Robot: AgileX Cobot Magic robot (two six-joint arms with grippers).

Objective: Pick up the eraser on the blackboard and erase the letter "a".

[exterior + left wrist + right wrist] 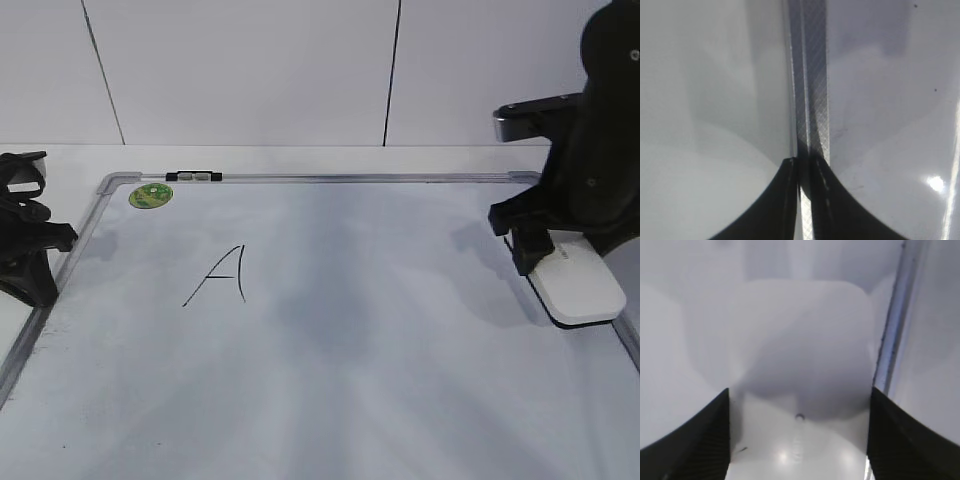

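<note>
Eraser (577, 285) at blackboard (330, 330) right edge, between right claw (799, 440) fingers.

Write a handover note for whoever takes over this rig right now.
Left hand: shut, empty, parked over the blackboard's left frame.
Right hand: open, straddling the eraser, which lies at the blackboard's right edge; whether the fingers touch it cannot be told.
Done: approach to the eraser.
Left: close, lift, wipe. The only letter showing is a capital "A", left of centre, unerased.
</note>
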